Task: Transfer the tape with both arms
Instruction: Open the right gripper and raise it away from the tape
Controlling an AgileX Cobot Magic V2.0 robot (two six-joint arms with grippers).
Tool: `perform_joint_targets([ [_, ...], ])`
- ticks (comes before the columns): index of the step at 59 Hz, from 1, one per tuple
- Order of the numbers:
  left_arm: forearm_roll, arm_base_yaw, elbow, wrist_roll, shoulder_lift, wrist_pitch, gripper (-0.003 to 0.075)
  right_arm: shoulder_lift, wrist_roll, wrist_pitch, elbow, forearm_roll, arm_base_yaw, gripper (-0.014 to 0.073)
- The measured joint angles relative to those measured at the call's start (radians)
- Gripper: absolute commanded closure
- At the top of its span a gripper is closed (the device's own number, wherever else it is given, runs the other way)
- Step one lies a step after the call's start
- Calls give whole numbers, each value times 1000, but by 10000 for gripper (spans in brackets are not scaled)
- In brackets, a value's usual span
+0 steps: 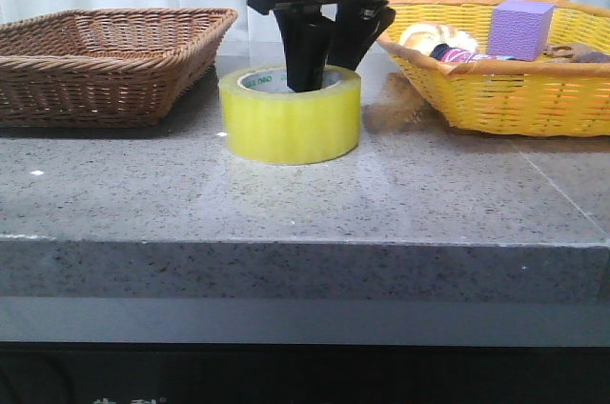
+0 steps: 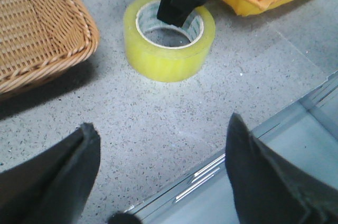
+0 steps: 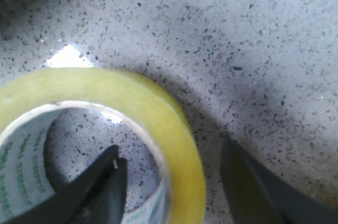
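Observation:
The yellow tape roll stands flat on the grey stone table, its white core with green print facing up. My right gripper hangs over it from above, open. In the right wrist view one finger is inside the core and the other is outside, with the tape's wall between them and a gap on each side. My left gripper is open and empty, high over the table's front edge, with the tape and the right gripper ahead of it. It is out of the front view.
A brown wicker basket stands left of the tape, also in the left wrist view. A yellow basket at the right holds a purple cube and other items. The table's front edge runs below.

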Motion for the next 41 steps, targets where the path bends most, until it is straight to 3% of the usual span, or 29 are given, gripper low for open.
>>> perform_joint_targets([
  [21,6,0,-2,0,2,2,229,-231,51,-35,26,23,0,126],
  [41,10,0,-2,0,2,2,229,-576,57,-215,352,64,0,127],
])
